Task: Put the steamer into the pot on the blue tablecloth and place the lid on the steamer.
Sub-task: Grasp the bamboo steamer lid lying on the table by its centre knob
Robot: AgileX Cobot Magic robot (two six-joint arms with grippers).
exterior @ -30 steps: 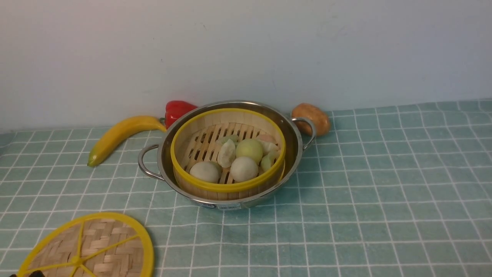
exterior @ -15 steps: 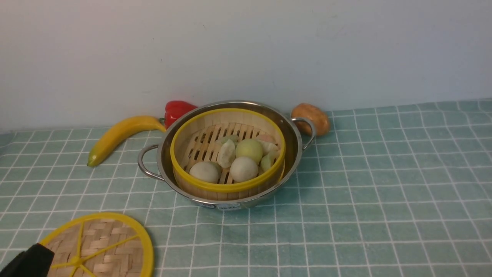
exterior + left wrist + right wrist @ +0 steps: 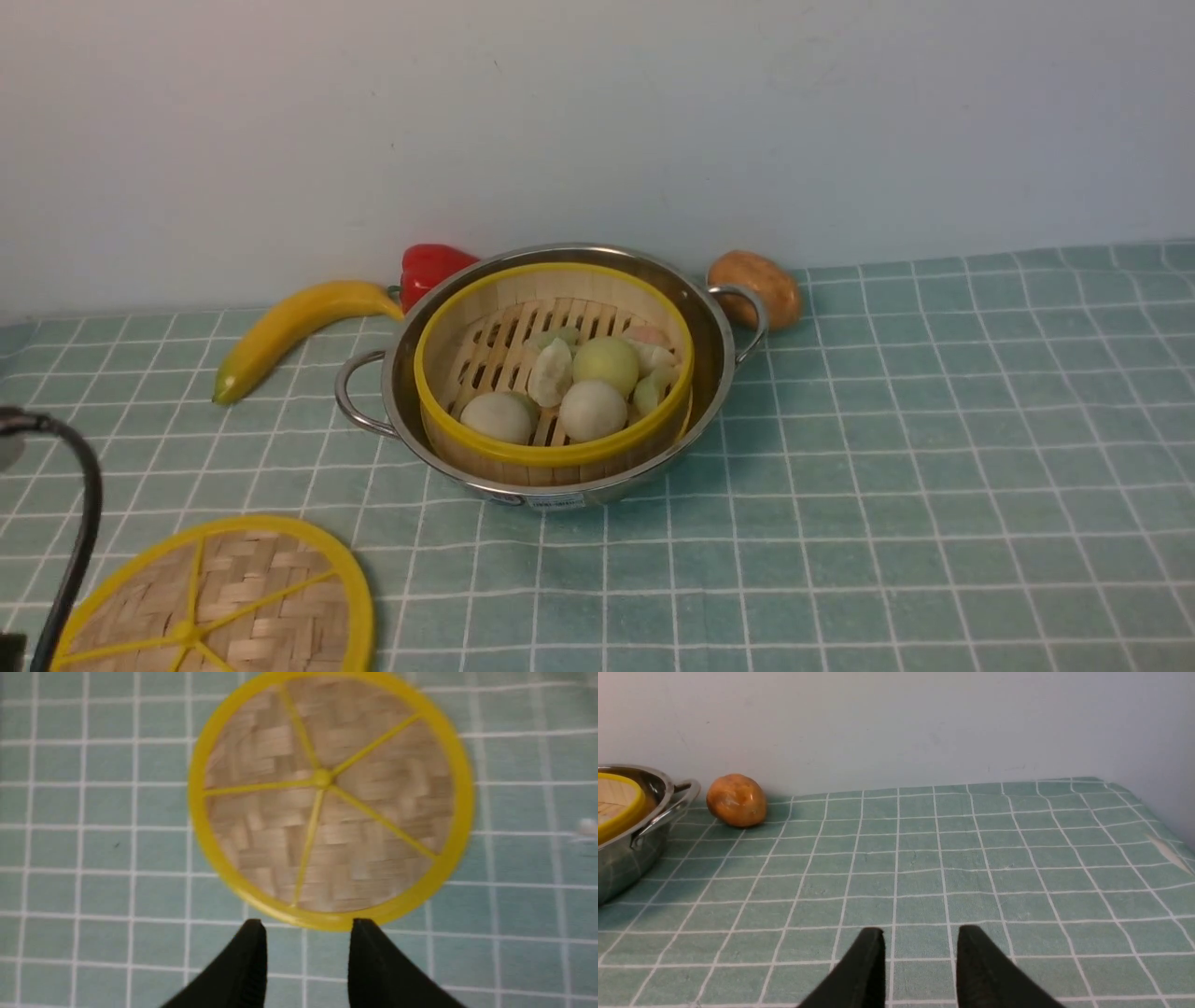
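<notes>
The steamer, a yellow-rimmed bamboo basket with pale buns, sits inside the steel pot on the blue tablecloth. The lid, a flat woven disc with yellow spokes, lies on the cloth at the front left, apart from the pot. In the left wrist view my left gripper hangs open above the cloth, its fingertips just short of the rim of the lid, nothing between them. My right gripper stands open over bare cloth to the right of the pot.
A banana and a red pepper lie behind the pot on the left. A brown potato sits by its right handle. A black cable of my left arm curves along the front view's left edge. The wall stands close behind.
The black part of my left arm that covered the lid's front-left corner has gone from there. A cable loop now shows higher on the left edge. Steamer, pot and lid have not moved.
</notes>
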